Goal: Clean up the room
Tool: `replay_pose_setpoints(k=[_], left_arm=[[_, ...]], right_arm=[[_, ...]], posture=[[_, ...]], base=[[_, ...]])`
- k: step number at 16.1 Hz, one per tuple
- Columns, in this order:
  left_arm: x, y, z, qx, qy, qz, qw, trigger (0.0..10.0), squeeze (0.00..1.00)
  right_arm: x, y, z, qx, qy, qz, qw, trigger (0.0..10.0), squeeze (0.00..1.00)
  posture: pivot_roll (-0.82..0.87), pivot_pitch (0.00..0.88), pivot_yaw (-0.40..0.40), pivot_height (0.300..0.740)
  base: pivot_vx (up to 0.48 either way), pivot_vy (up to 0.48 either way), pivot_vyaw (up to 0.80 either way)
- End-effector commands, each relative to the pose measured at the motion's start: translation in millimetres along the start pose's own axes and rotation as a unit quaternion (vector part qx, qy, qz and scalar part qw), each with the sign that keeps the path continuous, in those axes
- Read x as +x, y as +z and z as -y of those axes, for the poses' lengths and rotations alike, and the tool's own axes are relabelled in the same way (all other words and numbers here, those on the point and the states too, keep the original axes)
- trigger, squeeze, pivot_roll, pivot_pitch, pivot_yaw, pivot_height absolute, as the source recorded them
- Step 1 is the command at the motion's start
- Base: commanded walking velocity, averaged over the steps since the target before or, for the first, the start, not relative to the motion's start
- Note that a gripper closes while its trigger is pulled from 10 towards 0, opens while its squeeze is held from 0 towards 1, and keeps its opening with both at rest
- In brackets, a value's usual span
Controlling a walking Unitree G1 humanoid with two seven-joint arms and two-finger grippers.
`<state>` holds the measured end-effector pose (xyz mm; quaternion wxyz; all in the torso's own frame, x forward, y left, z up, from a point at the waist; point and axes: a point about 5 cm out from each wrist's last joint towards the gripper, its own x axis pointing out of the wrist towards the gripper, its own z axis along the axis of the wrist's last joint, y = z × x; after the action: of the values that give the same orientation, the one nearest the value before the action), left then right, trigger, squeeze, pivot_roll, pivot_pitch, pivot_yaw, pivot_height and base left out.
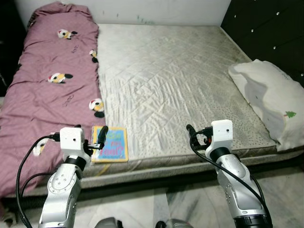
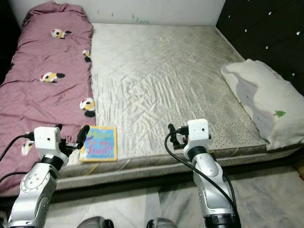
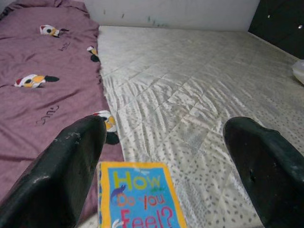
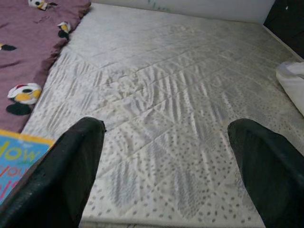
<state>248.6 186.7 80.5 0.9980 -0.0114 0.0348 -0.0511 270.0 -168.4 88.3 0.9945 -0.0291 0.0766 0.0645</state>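
A children's book [image 1: 110, 144] with a blue cover and yellow border, titled "How Do You Feel?", lies flat at the near edge of the bed [image 1: 166, 80], next to the pink blanket [image 1: 47, 85]. My left gripper [image 1: 98, 137] hovers open just above the book's near left corner; in the left wrist view the book [image 3: 140, 197] sits low between the two spread fingers [image 3: 66, 166]. Over the bed's near edge, to the right of the book, my right gripper [image 1: 193, 137] is held open with nothing in it. The book's corner [image 4: 14, 156] shows beside one of its fingers [image 4: 61, 175].
A white pillow [image 1: 273, 97] with a small green tree print lies at the bed's right side against a dark padded headboard [image 1: 270, 28]. The pink blanket with cartoon prints covers the bed's left third. Grey marbled floor [image 1: 180, 204] lies below the bed's edge.
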Motion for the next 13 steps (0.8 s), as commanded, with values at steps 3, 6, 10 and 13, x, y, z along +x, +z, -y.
replay_pose_setpoints(k=[3,6,10,13], left_arm=[[2.0,3.9,0.5,0.004,-0.005,0.005,1.0,10.0,0.0],[4.7,4.1,0.5,0.005,0.001,-0.002,1.0,10.0,0.0],[5.9,4.4,-2.9,0.007,0.013,-0.006,1.0,10.0,0.0],[5.1,3.6,-3.7,0.0,0.015,-0.008,1.0,10.0,0.0]], right_arm=[[3.2,1.8,0.9,0.007,-0.005,-0.002,1.0,10.0,0.0],[5.3,2.2,-0.6,0.004,-0.004,-0.003,1.0,10.0,0.0],[8.3,4.0,-0.8,0.006,-0.003,0.0,1.0,10.0,0.0],[8.9,5.2,-1.5,0.004,0.001,0.0,1.0,10.0,0.0]], posture=[[-0.02,0.071,-0.07,0.74],[-0.01,0.076,-0.069,0.74],[-0.02,0.093,-0.065,0.74],[-0.02,0.098,-0.065,0.74]], base=[[0.379,0.0,0.0],[0.249,0.0,0.0],[0.0,0.0,0.0],[0.0,0.16,0.0]])
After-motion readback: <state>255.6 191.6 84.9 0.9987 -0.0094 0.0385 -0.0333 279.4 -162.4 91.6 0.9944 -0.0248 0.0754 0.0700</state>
